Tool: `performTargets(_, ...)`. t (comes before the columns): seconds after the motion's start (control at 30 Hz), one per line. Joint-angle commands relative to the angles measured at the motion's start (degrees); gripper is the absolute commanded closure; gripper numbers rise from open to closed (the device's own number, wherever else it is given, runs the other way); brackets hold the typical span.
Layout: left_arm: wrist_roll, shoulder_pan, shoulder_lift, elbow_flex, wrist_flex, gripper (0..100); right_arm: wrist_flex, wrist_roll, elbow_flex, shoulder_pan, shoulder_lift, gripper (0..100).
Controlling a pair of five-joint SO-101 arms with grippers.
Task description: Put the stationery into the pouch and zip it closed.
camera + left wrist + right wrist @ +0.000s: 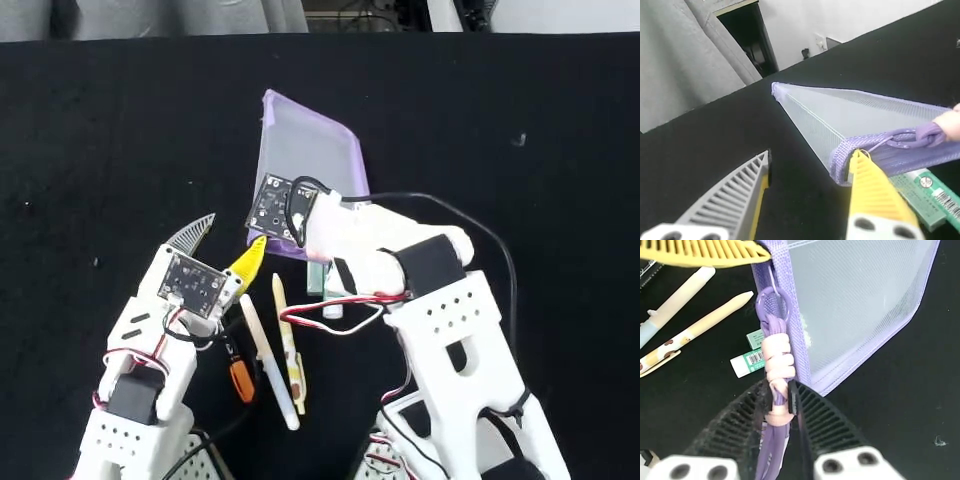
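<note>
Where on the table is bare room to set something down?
Bare table lies left of the pouch, beyond the left pincer, and right of the pouch, beyond the right arm. Between the arms it is crowded: pens and an eraser.

Two pens [268, 362] lie near the purple pouch [305, 150].
</note>
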Motion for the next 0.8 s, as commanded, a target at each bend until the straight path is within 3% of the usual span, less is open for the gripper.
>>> performTargets(0.0,-3.25,0.22,0.00,1.36,-1.41,75,0.44,0.44,-3.21,0.35,-1.27,98.7)
performTargets(0.47,0.44,0.22,3.43,-2.68,-1.93,75,0.44,0.44,-3.21,0.35,-1.10,98.7)
performTargets(0.77,0.35,-1.98,38.51,-15.08,-17.49,75,0.44,0.44,-3.12,0.35,-1.19,98.7)
